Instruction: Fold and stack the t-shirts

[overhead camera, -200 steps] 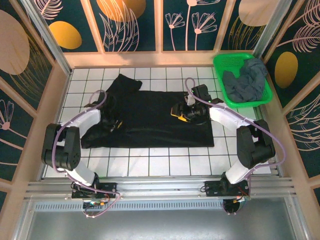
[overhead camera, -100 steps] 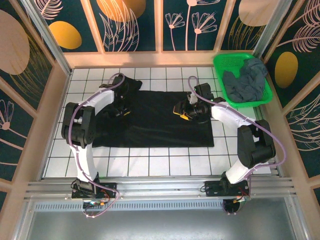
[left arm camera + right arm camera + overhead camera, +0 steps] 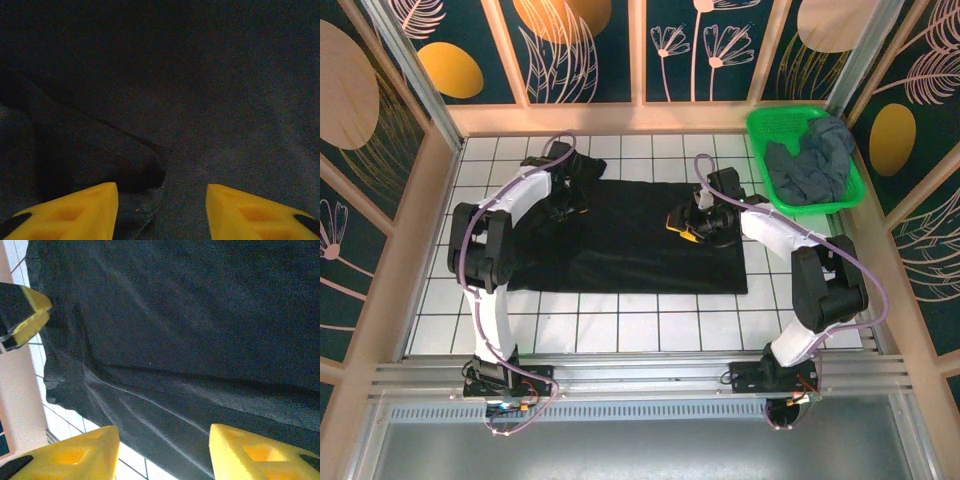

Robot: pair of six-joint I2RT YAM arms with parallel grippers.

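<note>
The black t-shirt point(image 3: 630, 245) lies spread flat on the white tiled table. Its cloth takes up the left wrist view point(image 3: 210, 100) and the right wrist view point(image 3: 190, 315). My left gripper point(image 3: 568, 207) hovers at the shirt's far left corner, by the sleeve. It is open point(image 3: 162, 200), with a raised fold point(image 3: 100, 160) just ahead of the left finger. My right gripper point(image 3: 680, 228) is open point(image 3: 164, 440) over the shirt's right half, nothing between its fingers. The slate grey t-shirt point(image 3: 812, 158) lies bunched in the basket.
The green mesh basket point(image 3: 767, 125) stands at the far right corner. Wooden walls close in the table point(image 3: 620, 325) on three sides. Bare white tiles run along the near side and to the left of the shirt. The left gripper's yellow finger point(image 3: 31, 315) pokes into the right wrist view.
My left arm has swung from the shirt's near left part up to its far left corner. The shirt's left edge has drawn inward. The right arm has barely moved.
</note>
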